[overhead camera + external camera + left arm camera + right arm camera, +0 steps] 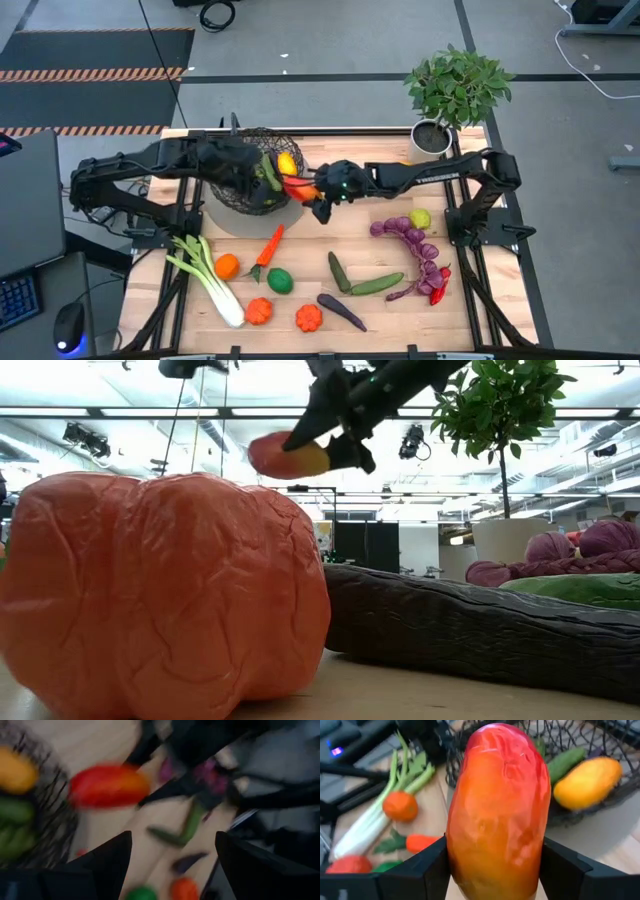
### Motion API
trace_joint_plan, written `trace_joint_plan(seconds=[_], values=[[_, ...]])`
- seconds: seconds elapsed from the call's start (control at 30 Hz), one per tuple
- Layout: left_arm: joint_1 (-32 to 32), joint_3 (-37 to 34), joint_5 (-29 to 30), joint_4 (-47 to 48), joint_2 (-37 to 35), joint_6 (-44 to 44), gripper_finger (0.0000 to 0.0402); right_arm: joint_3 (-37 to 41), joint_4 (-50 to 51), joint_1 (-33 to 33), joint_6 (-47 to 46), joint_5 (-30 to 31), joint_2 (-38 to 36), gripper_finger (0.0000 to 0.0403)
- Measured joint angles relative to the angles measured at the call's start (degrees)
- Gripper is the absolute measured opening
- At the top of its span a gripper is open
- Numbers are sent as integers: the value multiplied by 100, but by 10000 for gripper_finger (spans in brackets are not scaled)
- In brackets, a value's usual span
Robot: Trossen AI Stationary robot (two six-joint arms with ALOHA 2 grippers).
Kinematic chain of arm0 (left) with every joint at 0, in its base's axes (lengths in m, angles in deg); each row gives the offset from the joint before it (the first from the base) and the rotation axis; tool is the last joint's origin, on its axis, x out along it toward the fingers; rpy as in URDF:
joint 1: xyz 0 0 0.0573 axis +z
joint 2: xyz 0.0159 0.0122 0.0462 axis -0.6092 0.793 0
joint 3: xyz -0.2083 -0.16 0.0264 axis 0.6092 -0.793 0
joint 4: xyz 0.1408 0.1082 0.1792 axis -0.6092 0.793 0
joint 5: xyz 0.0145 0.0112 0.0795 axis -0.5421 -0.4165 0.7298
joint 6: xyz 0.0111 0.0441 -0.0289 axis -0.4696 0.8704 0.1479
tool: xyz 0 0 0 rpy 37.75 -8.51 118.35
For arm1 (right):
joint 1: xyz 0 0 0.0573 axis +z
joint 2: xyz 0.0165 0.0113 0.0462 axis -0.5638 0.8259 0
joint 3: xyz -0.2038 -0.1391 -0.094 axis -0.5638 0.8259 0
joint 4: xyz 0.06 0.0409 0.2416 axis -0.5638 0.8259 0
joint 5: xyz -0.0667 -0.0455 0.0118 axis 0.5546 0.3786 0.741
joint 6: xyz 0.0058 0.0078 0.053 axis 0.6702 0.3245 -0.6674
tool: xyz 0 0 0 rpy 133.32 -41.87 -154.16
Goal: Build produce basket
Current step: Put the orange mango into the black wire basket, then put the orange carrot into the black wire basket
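The dark wire basket stands at the table's far left of centre, resting on its base. It holds a yellow fruit and green cucumbers. My right gripper hangs just right of the basket's rim, shut on a red-orange mango. In the low view the mango shows high above the table. My left gripper reaches over the basket, open, with nothing between its fingers. More produce lies on the near half of the table. My right gripper pinches the mango between its two fingers, one on each long side, at the end nearest the wrist. The fingers come from the table's right, slanting down, and lie along the fruit. The mango juts past the fingertips toward the basket, lifted clear.
A potted plant stands at the far right corner. On the near half lie a leek, an orange, a carrot, a lime, cucumbers, an aubergine, a string of red onions and a chilli.
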Motion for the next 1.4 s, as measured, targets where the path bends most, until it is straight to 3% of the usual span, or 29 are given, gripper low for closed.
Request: trace_joint_plan(seconds=[0.3, 0.6, 0.8, 1.0, 1.13, 1.23, 1.4], values=[[433, 2, -4, -44, -260, 434, 293, 0, -1003, -412, 36, -3, 57, 258], [827, 3, 20, -261, -316, 607, 293, 0, -1787, -617, 188, -139, 57, 310], [849, 4, 17, -277, -316, 549, 293, 0, -1824, -719, 176, -119, 57, 348], [836, 4, -59, -280, -313, 321, 293, 0, -1938, -727, 133, 158, 57, 351], [797, 4, -287, -268, -323, 207, 293, 0, -1849, -724, 64, -200, 55, 349], [696, 4, -339, -265, -363, 201, 293, 0, -1560, -724, -536, -701, 40, 349], [414, 4, -277, -269, -416, 351, 293, 0, -410, -713, -898, -1732, 38, 349]])
